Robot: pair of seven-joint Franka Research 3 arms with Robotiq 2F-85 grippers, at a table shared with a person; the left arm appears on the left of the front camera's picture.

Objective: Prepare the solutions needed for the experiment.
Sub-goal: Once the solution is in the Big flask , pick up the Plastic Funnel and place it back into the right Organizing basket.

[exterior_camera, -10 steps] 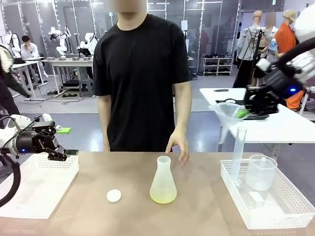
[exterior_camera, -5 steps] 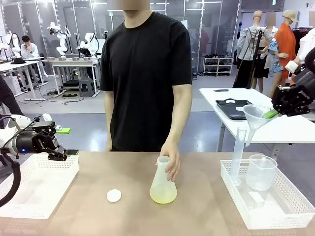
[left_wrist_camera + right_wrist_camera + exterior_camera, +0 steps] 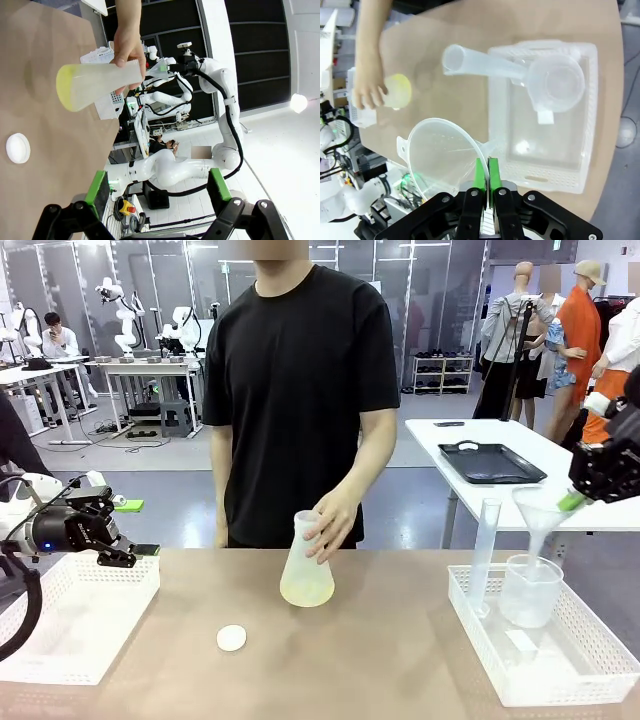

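Pinching the rim of a clear funnel (image 3: 440,150), the right gripper (image 3: 484,167) has its green pads closed on the thin plastic. In the front view the funnel's spout hangs just above the beaker (image 3: 530,590), which stands beside a tall cylinder (image 3: 485,550) in the right tray (image 3: 560,685). The left gripper (image 3: 157,175) has its jaws wide apart and holds nothing; it hovers at the far edge of the left tray (image 3: 60,665). Between the trays, at the far side of the table, the person's hand (image 3: 332,520) grips the flask (image 3: 303,562) by the neck – tilted. The solutions (image 3: 307,593) are a shallow yellow layer in its base. A white cap (image 3: 231,638) lies nearer, left of it.
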